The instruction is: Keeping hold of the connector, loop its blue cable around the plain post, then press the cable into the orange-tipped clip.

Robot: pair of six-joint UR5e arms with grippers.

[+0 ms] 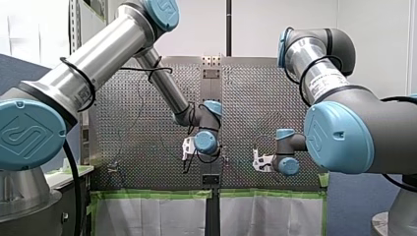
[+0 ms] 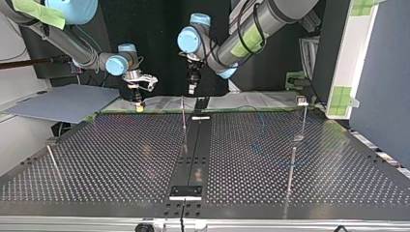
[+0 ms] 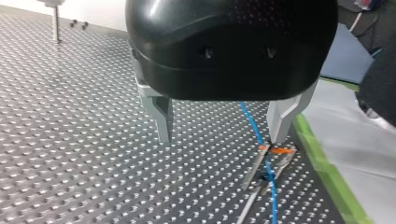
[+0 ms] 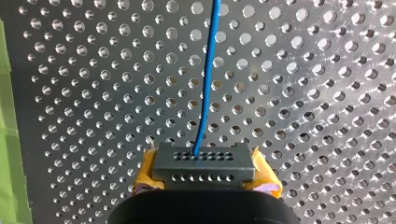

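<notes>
My right gripper (image 4: pixel 204 173) has yellow pads (image 4: pixel 147 173) and is shut on a dark multi-hole connector (image 4: pixel 204 164). The blue cable (image 4: pixel 208 70) leaves the connector and runs ahead over the perforated table. In the left wrist view my left gripper (image 3: pixel 222 140) is open, its metal fingers (image 3: pixel 161 114) wide apart with nothing between them. Just under one fingertip stands the orange-tipped clip (image 3: pixel 276 151), and the blue cable (image 3: pixel 252 122) passes between its two prongs. In the top view my right gripper (image 2: pixel 139 103) hangs at the far edge, left of my left gripper (image 2: pixel 192 88).
Thin metal posts stand on the table: one near the middle (image 2: pixel 183 116), two at the top view's right (image 2: pixel 291 169) (image 2: pixel 303 113), one at its left (image 2: pixel 51 159). Green tape (image 3: pixel 327 168) marks the table edge beside the clip. A dark centre strip (image 2: pixel 196 150) divides the plate.
</notes>
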